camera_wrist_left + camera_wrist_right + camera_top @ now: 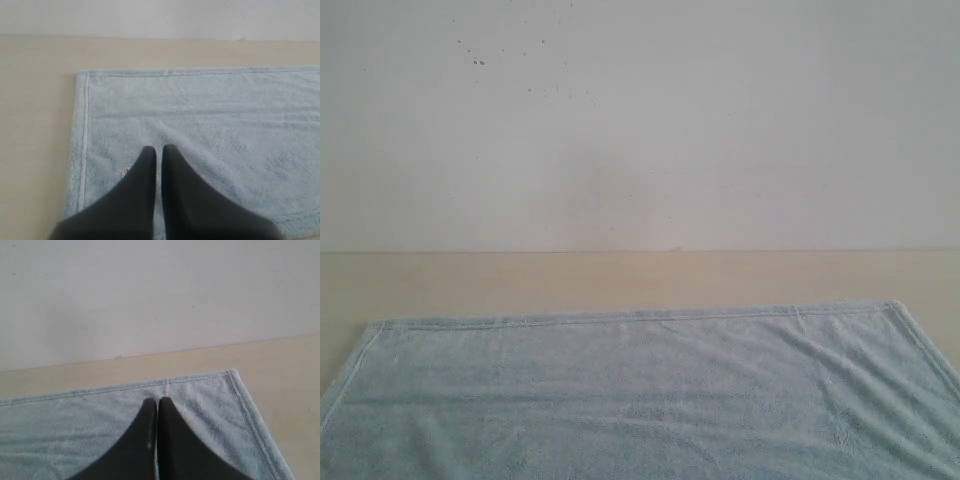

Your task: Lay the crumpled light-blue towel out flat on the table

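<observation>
Towel [640, 390] lies spread on table [620, 280] and fills lower half of exterior frame. Far hem straight, only soft ripples. Long axis runs left to right, parallel to wall [640, 120]. Left gripper [159, 149] sits above towel near its left short hem, right gripper [157, 401] high up and well short of its far right corner. Probably one per end, raised clear of cloth. Both pincers closed to thin slit. No cloth is pinched.

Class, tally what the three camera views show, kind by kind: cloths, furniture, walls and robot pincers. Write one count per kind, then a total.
towel: 1
table: 1
wall: 1
pincers: 2 (left pincer, right pincer)
Total: 5
</observation>
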Controlling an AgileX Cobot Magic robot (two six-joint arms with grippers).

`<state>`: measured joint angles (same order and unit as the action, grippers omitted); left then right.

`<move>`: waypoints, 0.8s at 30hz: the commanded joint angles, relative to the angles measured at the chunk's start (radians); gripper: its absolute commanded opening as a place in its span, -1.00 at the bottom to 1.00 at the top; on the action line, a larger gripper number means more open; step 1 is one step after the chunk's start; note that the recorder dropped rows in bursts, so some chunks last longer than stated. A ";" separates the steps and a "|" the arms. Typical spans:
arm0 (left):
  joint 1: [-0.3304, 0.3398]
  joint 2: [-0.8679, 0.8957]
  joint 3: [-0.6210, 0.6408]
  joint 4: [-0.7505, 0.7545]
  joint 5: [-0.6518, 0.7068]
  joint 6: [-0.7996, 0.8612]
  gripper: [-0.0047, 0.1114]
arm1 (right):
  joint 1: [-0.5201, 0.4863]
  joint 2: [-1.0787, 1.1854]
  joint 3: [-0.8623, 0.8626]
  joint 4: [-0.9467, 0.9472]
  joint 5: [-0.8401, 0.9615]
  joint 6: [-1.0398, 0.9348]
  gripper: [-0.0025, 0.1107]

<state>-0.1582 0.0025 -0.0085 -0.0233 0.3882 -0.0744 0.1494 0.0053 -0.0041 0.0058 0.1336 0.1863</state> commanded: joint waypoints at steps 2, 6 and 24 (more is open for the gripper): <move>-0.003 -0.003 0.009 0.017 -0.109 0.005 -0.85 | 0.001 -0.005 0.004 -0.001 -0.032 -0.004 -0.96; -0.003 -0.003 0.009 0.017 -0.109 0.005 -0.85 | 0.001 -0.005 0.004 -0.001 -0.035 -0.004 -0.96; -0.003 -0.003 0.009 0.017 -0.111 0.005 -0.85 | 0.001 -0.005 0.004 -0.001 -0.025 -0.004 -0.96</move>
<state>-0.1582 0.0025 -0.0034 -0.0076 0.2858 -0.0744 0.1494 0.0053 0.0004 0.0076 0.1095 0.1863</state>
